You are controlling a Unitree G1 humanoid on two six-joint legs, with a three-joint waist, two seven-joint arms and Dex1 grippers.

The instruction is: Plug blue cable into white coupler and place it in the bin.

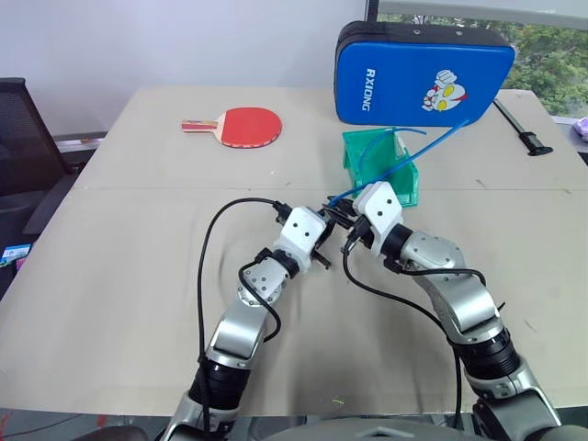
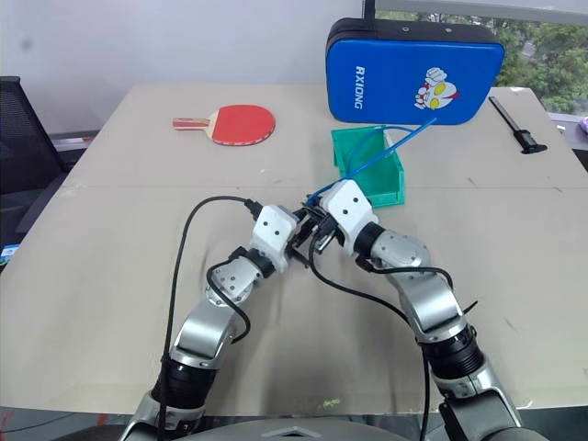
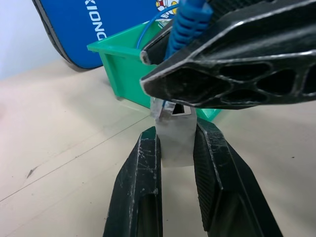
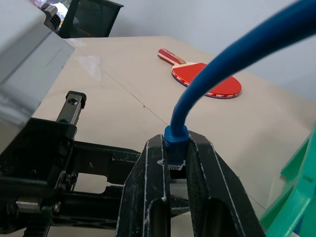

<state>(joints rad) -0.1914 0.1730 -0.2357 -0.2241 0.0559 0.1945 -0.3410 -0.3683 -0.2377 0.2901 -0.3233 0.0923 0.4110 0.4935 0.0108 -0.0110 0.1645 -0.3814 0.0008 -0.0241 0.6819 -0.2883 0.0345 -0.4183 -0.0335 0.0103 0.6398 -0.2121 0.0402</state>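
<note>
Above the desk [image 1: 138, 303], the left claw [image 3: 175, 148] pinches the tiny, light, rigid white plastic coupler [image 3: 176, 138] by its sides; the right claw [image 4: 175, 158] clamps the thin, springy light-blue cable [image 4: 232, 59] at its plug boot, touching the socket; the teal plastic bin [image 1: 404, 179] stands near.

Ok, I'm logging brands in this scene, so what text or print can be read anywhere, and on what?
"RXIONG": white letters running sideways on the blue case.
Cartoon figure printed on the same case; it carries no readable words.
The paddle, bin and grippers show no readable text.
</note>
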